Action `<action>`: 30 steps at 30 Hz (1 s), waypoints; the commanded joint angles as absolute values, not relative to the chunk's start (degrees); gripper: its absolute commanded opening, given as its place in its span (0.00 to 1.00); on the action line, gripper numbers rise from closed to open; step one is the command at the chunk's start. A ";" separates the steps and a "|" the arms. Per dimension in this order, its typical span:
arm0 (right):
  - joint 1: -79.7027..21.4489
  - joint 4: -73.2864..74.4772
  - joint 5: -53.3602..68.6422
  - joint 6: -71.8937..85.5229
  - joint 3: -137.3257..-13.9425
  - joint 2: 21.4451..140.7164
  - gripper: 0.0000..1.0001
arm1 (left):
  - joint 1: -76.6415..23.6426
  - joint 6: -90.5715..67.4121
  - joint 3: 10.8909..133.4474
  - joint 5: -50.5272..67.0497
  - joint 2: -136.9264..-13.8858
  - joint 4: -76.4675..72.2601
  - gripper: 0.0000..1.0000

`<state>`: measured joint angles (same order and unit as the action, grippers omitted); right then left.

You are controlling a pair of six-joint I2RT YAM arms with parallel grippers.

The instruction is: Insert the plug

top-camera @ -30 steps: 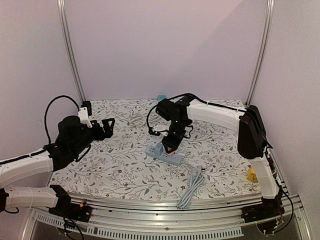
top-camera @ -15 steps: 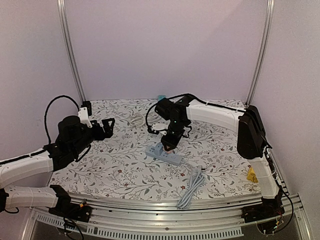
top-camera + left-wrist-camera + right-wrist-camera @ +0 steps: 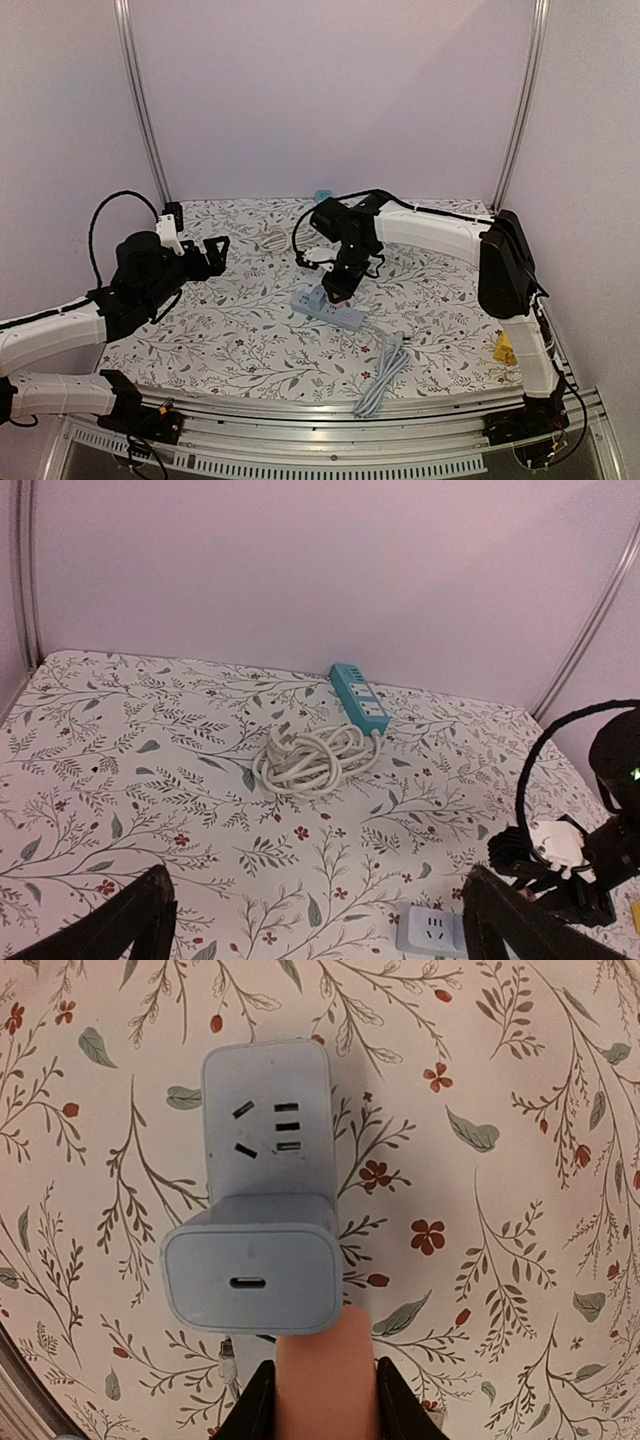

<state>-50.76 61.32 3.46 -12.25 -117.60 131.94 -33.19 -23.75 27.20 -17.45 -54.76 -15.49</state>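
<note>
1. The right gripper (image 3: 338, 290) is pinched tight on the salmon-pink plug (image 3: 252, 1275), with the fingers visible on both sides of it in the right wrist view.
2. The plug sits over the power strip (image 3: 268, 1125), above the near socket; whether its prongs are seated I cannot tell.
3. Pressing off-line could miss the slots, tilt the plug, or shove the unheld strip across the table (image 3: 240, 340).
4. The left gripper (image 3: 315, 925) idles, fingers spread wide, well apart.

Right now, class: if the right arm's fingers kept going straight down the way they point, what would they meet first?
Probably the charger standing on the power strip; their exact height above it is unclear.
</note>
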 commanded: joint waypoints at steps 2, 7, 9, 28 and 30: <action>-52.34 61.53 3.93 -10.33 -112.89 130.26 0.00 | -32.34 -23.28 26.30 -18.04 -54.91 -15.43 0.99; -52.51 62.03 2.67 -9.94 -112.69 130.20 0.00 | -32.34 -23.31 26.32 -17.85 -54.72 -15.37 0.99; -52.54 61.95 1.49 -9.60 -111.90 129.89 0.00 | -32.32 -23.30 26.32 -17.84 -54.62 -15.29 0.99; -52.10 60.97 -4.64 -4.62 -98.87 120.88 0.00 | -32.28 -23.50 26.11 -17.58 -53.46 -14.98 1.00; -51.88 60.92 -4.89 -3.95 -97.01 119.49 0.00 | -32.26 -23.50 26.15 -17.51 -53.51 -14.98 0.99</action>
